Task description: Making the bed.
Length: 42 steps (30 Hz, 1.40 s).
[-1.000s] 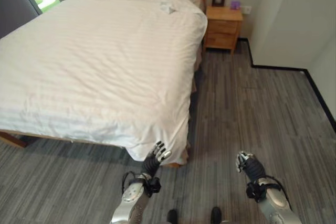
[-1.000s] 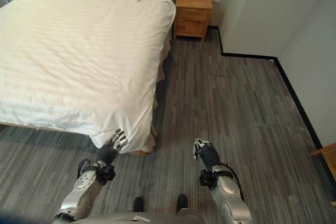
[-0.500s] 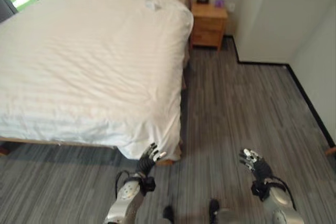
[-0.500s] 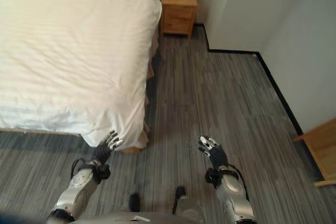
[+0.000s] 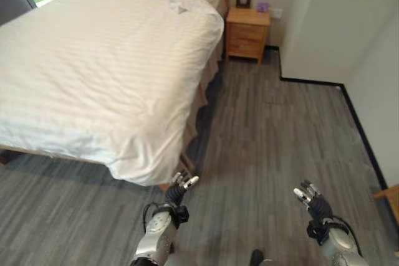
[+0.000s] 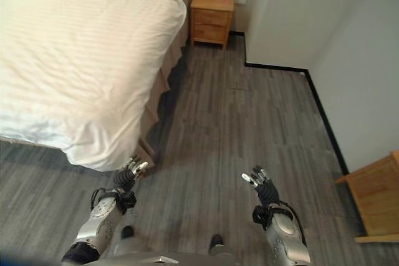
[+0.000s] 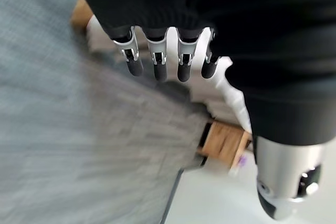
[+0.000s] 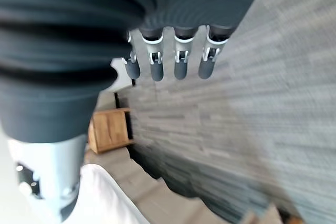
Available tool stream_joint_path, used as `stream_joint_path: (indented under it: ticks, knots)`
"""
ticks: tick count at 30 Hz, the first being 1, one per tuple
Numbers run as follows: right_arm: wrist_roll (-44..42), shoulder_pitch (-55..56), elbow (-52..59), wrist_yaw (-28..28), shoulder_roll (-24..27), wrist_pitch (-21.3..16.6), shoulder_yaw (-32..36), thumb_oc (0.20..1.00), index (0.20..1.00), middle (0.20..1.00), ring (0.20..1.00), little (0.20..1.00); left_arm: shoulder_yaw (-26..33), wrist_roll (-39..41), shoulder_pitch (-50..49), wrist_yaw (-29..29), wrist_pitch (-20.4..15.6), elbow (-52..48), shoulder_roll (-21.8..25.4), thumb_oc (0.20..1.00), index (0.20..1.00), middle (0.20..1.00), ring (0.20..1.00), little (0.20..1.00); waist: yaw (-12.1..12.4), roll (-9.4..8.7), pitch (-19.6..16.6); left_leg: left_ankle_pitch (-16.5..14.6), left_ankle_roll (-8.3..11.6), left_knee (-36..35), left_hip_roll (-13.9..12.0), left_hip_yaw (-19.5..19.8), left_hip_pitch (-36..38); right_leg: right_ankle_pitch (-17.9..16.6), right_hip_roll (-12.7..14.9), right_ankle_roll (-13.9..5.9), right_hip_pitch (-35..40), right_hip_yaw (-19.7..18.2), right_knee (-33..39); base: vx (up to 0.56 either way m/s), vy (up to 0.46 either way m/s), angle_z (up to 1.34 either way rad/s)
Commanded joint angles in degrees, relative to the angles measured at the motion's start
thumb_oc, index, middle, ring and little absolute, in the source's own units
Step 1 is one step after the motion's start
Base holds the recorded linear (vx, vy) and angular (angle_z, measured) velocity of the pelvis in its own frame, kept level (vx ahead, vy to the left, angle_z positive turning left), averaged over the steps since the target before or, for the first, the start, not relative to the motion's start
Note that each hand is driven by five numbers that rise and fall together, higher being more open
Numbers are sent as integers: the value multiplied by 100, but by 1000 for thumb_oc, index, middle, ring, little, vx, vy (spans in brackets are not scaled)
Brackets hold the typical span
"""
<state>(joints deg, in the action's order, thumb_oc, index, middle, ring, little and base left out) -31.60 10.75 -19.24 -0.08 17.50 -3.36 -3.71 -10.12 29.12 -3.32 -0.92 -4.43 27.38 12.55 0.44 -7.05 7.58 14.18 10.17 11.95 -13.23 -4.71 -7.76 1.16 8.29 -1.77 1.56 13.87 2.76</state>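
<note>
Grey plank floor (image 5: 274, 135) underfoot, white duvet (image 5: 106, 60) looks smooth bar a rumpled corner; left hand (image 5: 181, 184) and right hand (image 5: 310, 195) loose-fingered, empty.

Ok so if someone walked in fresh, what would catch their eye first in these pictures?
The big bed with its white duvet fills the left of the room, its near corner hanging over the grey wood floor. Just below that corner hovers the robot's left hand, fingers open and holding nothing, with the right hand open over bare floor. A wooden nightstand sits by the headboard.

Grey plank floor (image 5: 274, 135), white walls (image 5: 324, 23), and a wooden nightstand (image 5: 247, 32) against the far wall.
</note>
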Motion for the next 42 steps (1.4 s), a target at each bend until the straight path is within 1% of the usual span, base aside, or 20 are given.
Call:
stream_joint_path:
  ticks: [1, 3, 5, 7, 12, 17, 20, 22, 24, 27, 31, 34, 35, 36, 37, 38, 39, 40, 41, 42]
  knots:
    - [-382, -58, 280, 107, 20, -161, 116, 1000, 1000, 1000, 1000, 1000, 74, 192, 171, 119, -206, -451, 269, 1000, 1000, 1000, 1000, 1000, 34, 132, 86, -763, -436, 125, 612, 63, 101, -416, 26, -410, 273, -216, 145, 69, -193, -17]
    - [-328, -3, 245, 140, 7, -122, 123, 1000, 1000, 1000, 1000, 1000, 27, 64, 90, 159, -178, -447, 289, 1000, 1000, 1000, 1000, 1000, 41, 123, 38, -1071, -623, -174, 905, -93, 166, -395, -61, -412, 321, -224, 188, 70, -109, -1]
    - [-279, 24, 278, 139, -13, -115, 117, 1000, 1000, 1000, 1000, 1000, 0, 8, 87, 160, -161, -416, 300, 1000, 1000, 1000, 1000, 1000, 39, 141, 0, -1137, -709, -375, 1064, -168, 223, -387, -110, -407, 313, -226, 195, 68, -42, -15]
    - [16, 50, 358, 166, 5, -148, 16, 1000, 1000, 1000, 1000, 1000, -75, -78, 92, 137, -155, -428, 308, 1000, 1000, 1000, 1000, 1000, 49, 237, -54, -1229, -853, -849, 1378, 19, 428, -290, -263, -417, 267, -299, 113, 120, -13, -12]
    - [99, -74, 280, 137, -144, -119, -136, 1000, 1000, 1000, 1000, 1000, -112, -104, 179, 62, -197, -515, 357, 1000, 1000, 1000, 1000, 1000, -6, 334, -115, -1174, -928, -1376, 1423, 95, 787, -248, -307, -436, 338, -337, 97, 99, 61, -7]
    - [-1, -259, 262, 110, -236, -136, -162, 1000, 1000, 1000, 1000, 1000, 82, -59, 82, -36, -207, -482, 386, 1000, 1000, 1000, 1000, 1000, 78, 386, -104, -1327, -1017, -1290, 1509, -29, 768, -142, -167, -516, 330, -317, -64, 133, 128, 1]
    - [-143, -459, 326, 71, -302, -195, -152, 1000, 1000, 1000, 1000, 1000, 207, -92, -5, -109, -182, -489, 451, 1000, 1000, 1000, 1000, 1000, 158, 475, -6, -1547, -1194, -1253, 1544, -72, 821, -135, -6, -629, -167, -368, -1130, 106, 157, -1]
    - [-152, -577, 306, 72, -351, -226, -221, 1000, 1000, 1000, 1000, 1000, 267, -299, -63, -130, -161, -559, 535, 1000, 1000, 1000, 1000, 1000, 243, 530, 111, -1646, -1331, -1292, 1579, -188, 967, -647, 189, -872, -710, -316, -2351, 136, 171, -26]
    - [-177, -622, 271, 99, -396, -212, -269, 1000, 1000, 1000, 1000, 1000, 339, -376, -51, -195, -203, -646, 608, 1000, 1000, 1000, 1000, 1000, 124, 632, 228, -1665, -1361, -1493, 1500, -92, 1315, -917, 22, -963, -1351, -429, -2924, 303, 129, -16]
    - [-287, -499, 364, 213, -359, -192, -225, 1000, 1000, 1000, 1000, 1000, 385, -359, 42, -163, -239, -726, 657, 1000, 1000, 1000, 1000, 1000, -165, 665, 242, -1819, -1234, -1695, 1439, 162, 1947, -796, -173, -850, -1771, -380, -2099, 523, 13, 8]
    - [-219, -239, 353, 176, -290, -199, -98, 1000, 1000, 1000, 1000, 1000, 278, -517, 531, -153, -261, -718, 726, 1000, 1000, 1000, 1000, 1000, -658, 583, 164, -2146, -907, -1695, 1305, 480, 2627, -1225, -320, -933, -2241, -344, -160, 660, -116, 54]
    - [-151, -26, 462, 233, -275, -154, -21, 1000, 1000, 1000, 1000, 1000, 163, -508, 645, -122, -290, -745, 676, 1000, 1000, 1000, 1000, 1000, -854, 651, 93, -2125, -772, -1695, 1088, 621, 2899, -1352, -412, -990, -2246, -384, 40, 734, -191, 59]
    - [-213, 98, 503, 342, -161, -152, -61, 1000, 1000, 1000, 1000, 1000, -70, -417, 702, -36, -307, -823, 519, 1000, 1000, 1000, 1000, 1000, -944, 716, -72, -928, -335, -237, 801, 603, 2665, -1319, -659, -642, -1835, -363, -214, 740, -228, 80]
    - [-213, 97, 502, 343, -162, -152, -62, 1000, 1000, 1000, 1000, 1000, -70, -417, 702, -36, -307, -823, 520, 1000, 1000, 1000, 1000, 1000, -957, 701, -83, -916, -336, -236, 816, 620, 2644, -1324, -638, -643, -1848, -358, -213, 1277, -516, 82]
    - [-299, 28, 480, 286, -133, -142, -139, 1000, 1000, 1000, 1000, 1000, -136, -292, 682, -17, -229, -800, 472, 1000, 1000, 1000, 1000, 1000, -920, 583, -82, 175, -169, 1532, 539, 355, 1958, -1020, -762, -302, -1355, -335, -357, 532, -292, 50]
    - [-299, 26, 480, 286, -136, -142, -140, 1000, 1000, 1000, 1000, 1000, -135, -292, 684, -17, -229, -799, 475, 1000, 1000, 1000, 1000, 1000, -934, 567, -93, 186, -170, 1537, 556, 371, 1933, -1026, -742, -302, -1368, -328, -355, 810, -473, 43]
    - [-398, -32, 552, 280, -131, -137, -206, 1000, 1000, 1000, 1000, 1000, -93, -144, 664, -56, -190, -855, 442, 1000, 1000, 1000, 1000, 1000, -808, 406, -42, 240, -257, 2638, 583, 251, 1523, -874, -764, -114, -989, -320, -263, 267, -185, -12]
    - [-398, -32, 551, 280, -132, -137, -207, 1000, 1000, 1000, 1000, 1000, -93, -144, 664, -56, -190, -855, 443, 1000, 1000, 1000, 1000, 1000, -812, 405, -46, 240, -257, 2640, 585, 254, 1517, -874, -762, -114, -992, -317, -264, 753, -461, -67]
    - [-452, -161, 513, 213, -89, -161, -329, 1000, 1000, 1000, 1000, 1000, -124, -54, 643, -60, -154, -919, 432, 1000, 1000, 1000, 1000, 1000, -427, 163, 141, -56, -456, 3836, 554, -158, 600, -573, -785, 79, -301, -395, -46, 696, -343, -71]
    - [-368, -273, 441, 204, -17, -155, -375, 1000, 1000, 1000, 1000, 1000, -105, -93, 627, -51, -133, -957, 458, 1000, 1000, 1000, 1000, 1000, -217, 98, 228, -224, -466, 4044, 545, -286, 96, -481, -785, 72, -7, -421, 48, 948, -368, -55]
